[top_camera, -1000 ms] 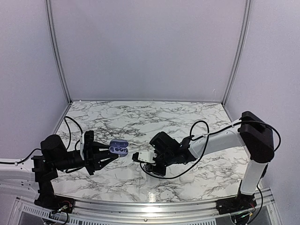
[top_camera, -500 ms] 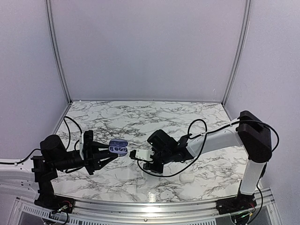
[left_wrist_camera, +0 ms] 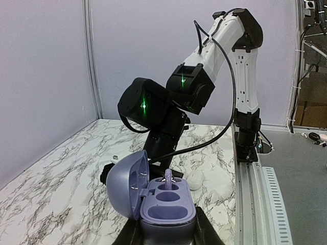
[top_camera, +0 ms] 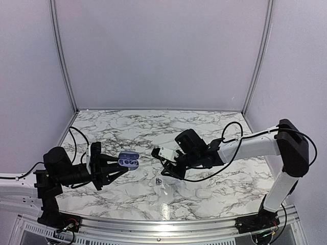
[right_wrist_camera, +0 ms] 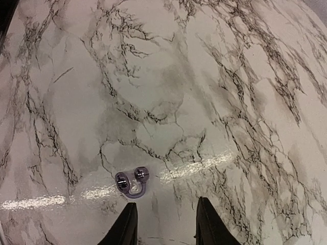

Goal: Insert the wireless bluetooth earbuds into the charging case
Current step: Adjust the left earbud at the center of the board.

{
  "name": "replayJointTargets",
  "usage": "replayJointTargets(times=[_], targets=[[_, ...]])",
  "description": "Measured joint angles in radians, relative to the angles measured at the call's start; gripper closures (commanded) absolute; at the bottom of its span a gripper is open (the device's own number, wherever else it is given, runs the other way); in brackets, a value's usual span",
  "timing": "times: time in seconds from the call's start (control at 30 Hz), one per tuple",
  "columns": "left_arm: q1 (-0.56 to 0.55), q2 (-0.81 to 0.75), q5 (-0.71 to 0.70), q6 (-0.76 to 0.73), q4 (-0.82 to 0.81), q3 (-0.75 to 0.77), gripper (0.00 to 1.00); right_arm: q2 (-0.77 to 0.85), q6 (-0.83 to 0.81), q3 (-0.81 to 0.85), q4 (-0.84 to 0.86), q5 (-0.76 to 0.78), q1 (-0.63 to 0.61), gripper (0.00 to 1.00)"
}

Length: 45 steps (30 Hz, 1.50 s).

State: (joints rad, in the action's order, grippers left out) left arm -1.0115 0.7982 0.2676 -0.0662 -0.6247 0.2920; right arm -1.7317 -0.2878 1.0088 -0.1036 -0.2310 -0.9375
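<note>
Right fingers (right_wrist_camera: pixel 127 224) are hovering spread and empty, earbud (right_wrist_camera: pixel 132 182) lying on the table (right_wrist_camera: pixel 230 76) at their eleven o'clock, likely needing centring before closing; left fingers (left_wrist_camera: pixel 203 232) are pinching the open charging case (left_wrist_camera: pixel 166 206).

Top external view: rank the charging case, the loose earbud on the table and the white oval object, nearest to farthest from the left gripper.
1. charging case: lid open, clamped in the left gripper itself.
2. loose earbud: lying on the table, off to the right of the case.
3. white oval object: farther right again, toward the table's near edge.
</note>
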Motion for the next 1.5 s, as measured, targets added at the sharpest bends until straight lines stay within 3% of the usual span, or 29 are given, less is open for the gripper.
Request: replayJointTargets(times=[0.23,0.47,1.17,1.5], targets=[[0.0,0.0,0.0,0.0,0.0,0.0,1.0,-0.027,0.0,-0.015,-0.012,0.056,-0.024,0.51],[0.0,0.0,0.0,0.0,0.0,0.0,1.0,-0.097,-0.01,-0.014,-0.009,0.08,-0.064,0.46],[0.0,0.0,0.0,0.0,0.0,0.0,1.0,-0.278,0.022,0.205,0.002,0.205,-0.059,0.5],[0.0,0.0,0.0,0.0,0.0,0.0,1.0,-0.28,0.082,0.207,0.002,0.162,0.006,0.5]])
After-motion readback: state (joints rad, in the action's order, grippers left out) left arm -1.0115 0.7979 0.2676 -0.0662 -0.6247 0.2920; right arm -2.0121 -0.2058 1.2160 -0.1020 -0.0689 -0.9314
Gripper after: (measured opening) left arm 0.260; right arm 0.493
